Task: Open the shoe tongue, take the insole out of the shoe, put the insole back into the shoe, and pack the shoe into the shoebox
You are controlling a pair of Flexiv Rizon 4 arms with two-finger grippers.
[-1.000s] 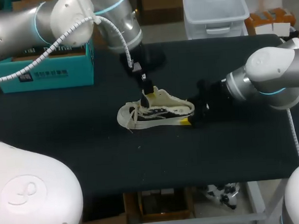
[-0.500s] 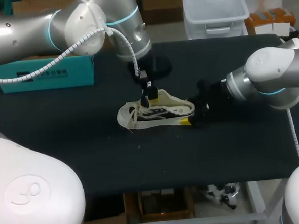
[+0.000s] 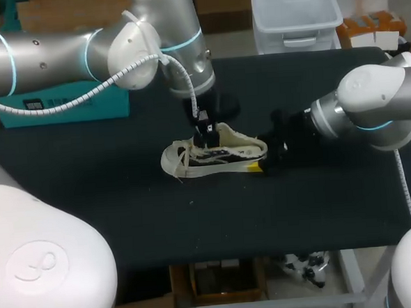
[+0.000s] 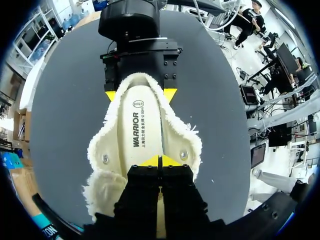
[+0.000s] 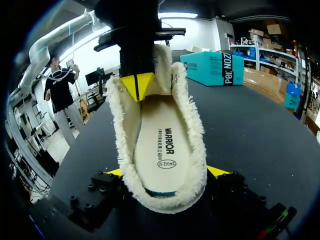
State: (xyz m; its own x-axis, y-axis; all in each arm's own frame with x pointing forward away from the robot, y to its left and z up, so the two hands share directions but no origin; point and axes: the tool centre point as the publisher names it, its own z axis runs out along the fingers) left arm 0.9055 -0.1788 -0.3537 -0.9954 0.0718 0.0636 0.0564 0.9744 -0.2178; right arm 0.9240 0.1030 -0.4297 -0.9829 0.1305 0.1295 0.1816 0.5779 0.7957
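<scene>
At the centre of the black table [image 3: 125, 208] lies the cream fleece-lined low shoe [image 3: 216, 152], toe toward nine o'clock, its white printed insole [image 4: 142, 127] inside. Left claw [image 4: 160, 161], fingertips clenched together, dips into the opening from twelve o'clock. Right claw [image 5: 169, 174], at three o'clock, grasps the heel from both sides. Teal cardboard shoebox [image 3: 77, 106] sits at ten o'clock.

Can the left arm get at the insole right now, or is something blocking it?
Probably yes. The shoe gapes wide, the insole lies bare, and the left pincer, tips closed, sits right at its front end. The right pincer clamps the shoe's back from outside, clear of the insole.
</scene>
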